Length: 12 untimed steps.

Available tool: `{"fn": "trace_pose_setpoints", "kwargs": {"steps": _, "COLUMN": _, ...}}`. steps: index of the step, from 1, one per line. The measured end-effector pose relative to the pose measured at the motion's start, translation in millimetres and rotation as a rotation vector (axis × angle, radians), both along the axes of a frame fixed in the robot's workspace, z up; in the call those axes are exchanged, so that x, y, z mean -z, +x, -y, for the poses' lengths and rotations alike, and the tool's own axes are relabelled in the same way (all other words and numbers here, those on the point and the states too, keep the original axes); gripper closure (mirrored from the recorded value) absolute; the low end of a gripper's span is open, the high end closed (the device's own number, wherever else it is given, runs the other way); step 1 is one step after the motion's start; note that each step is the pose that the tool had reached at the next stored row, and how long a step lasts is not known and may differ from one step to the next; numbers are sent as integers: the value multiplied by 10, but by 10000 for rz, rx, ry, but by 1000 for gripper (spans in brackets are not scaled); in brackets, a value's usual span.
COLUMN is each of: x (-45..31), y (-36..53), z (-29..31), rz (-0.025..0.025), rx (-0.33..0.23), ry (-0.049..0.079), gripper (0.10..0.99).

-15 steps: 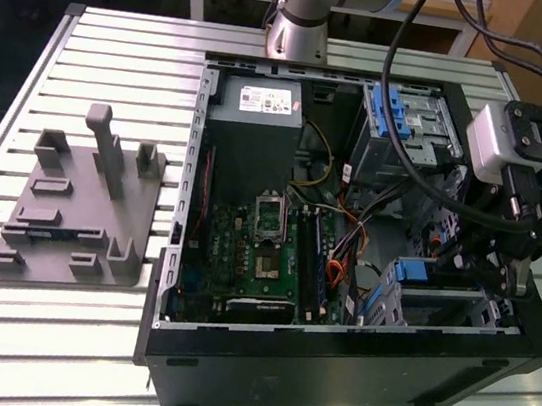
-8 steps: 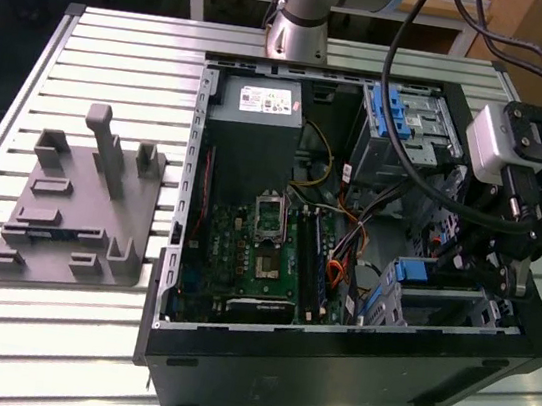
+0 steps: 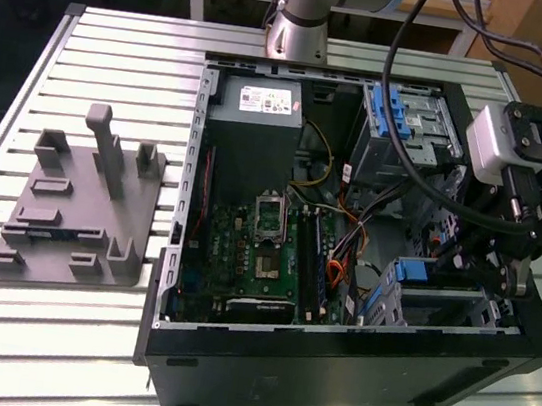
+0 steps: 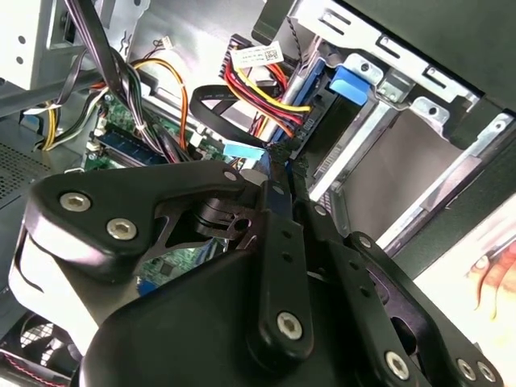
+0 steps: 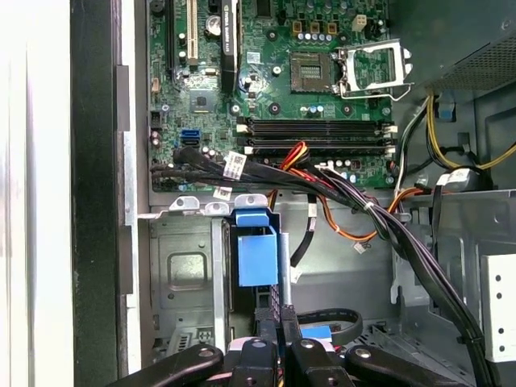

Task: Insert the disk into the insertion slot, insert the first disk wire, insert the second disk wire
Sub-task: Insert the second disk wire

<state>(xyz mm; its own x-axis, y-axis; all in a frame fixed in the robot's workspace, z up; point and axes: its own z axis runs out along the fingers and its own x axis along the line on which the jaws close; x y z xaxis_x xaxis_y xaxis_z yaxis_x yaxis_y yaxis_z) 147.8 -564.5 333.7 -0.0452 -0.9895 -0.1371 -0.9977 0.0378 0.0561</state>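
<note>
Finds the disk [image 5: 256,250] already standing in the insertion slot [image 5: 185,274], at the near end of the computer case [image 3: 348,375] on the exterior view's right, with the bright blue carrier showing above the grey cage wall. Counts that as step 1 of 3 done, judging by how deep the carrier sits.

Puts the work at the wire stage, most likely wire 1. Places the gripper [image 5: 274,310] just beside the disk's edge, high, near the case's open top, fingers drawn together into a narrow point. Cannot tell whether a plug is pinched between them. Notes a flat grey cable with a blue end [image 5: 316,332] touching or nearly touching the fingers in the first wrist view.

Takes in a cable bundle [image 5: 322,181] of black, red and orange leads running across just beyond the slot, between it and the motherboard [image 5: 306,89] farther in. Leaves the grey fixture plate [image 3: 77,216] well apart on the slatted table [image 3: 119,61], at the exterior view's left.

Calls, by judgement, for a plug held square to the disk's port and pushed straight, in a tight pocket. Warns of loose leads snagging the fingers.
</note>
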Motion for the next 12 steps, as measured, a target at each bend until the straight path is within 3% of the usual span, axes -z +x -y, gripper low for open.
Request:
{"fn": "trace_pose_setpoints", "kwargs": {"steps": 5, "x": 0, "y": 0, "z": -1, "rz": 0, "rx": -398, "ry": 5, "gripper": 941}}
{"fn": "trace_pose_setpoints", "kwargs": {"steps": 12, "x": 0, "y": 2, "z": -1, "rz": 0, "rx": -442, "ry": 7, "gripper": 941}}
